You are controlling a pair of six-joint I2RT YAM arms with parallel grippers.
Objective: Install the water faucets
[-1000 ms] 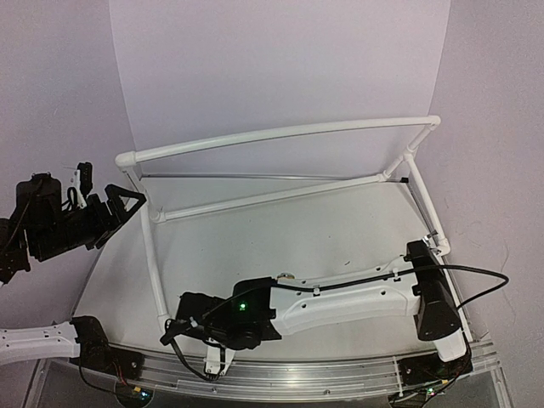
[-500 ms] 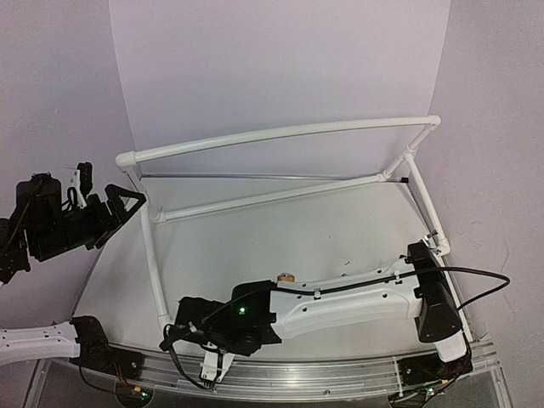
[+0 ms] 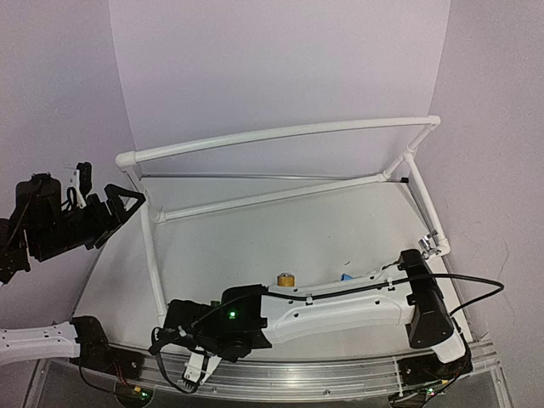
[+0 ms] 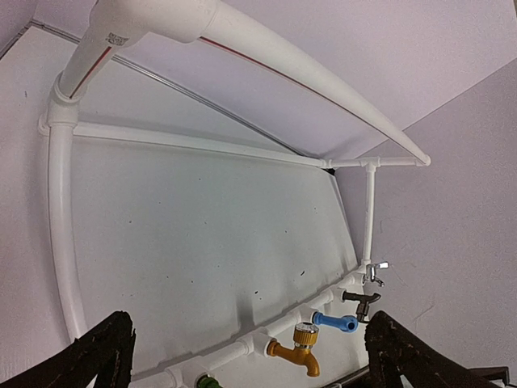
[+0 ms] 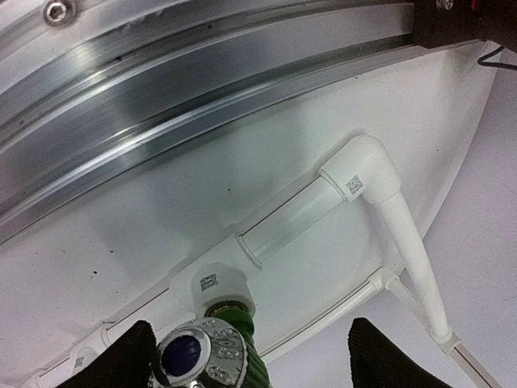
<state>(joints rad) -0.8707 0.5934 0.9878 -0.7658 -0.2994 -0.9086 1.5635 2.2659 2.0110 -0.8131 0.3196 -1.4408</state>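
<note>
In the left wrist view the faucets sit in a row along the near pipe: green at the frame's bottom edge, golden-orange, blue, dark grey and silver. My left gripper is open, held high to the left of them. In the right wrist view the green faucet with its chrome knob is seated in a white tee fitting. My right gripper is open, its fingers wide on either side of that faucet. From the top I see the golden-orange, blue and silver faucets.
The white pipe frame runs round the table with a raised bar at the back. An aluminium rail lies along the near edge, right by my right gripper. My left gripper hovers by the frame's left corner post.
My right arm has slid toward the near left and its gripper has moved down to the front rail, uncovering the golden-orange and blue faucets. The left arm has not moved.
</note>
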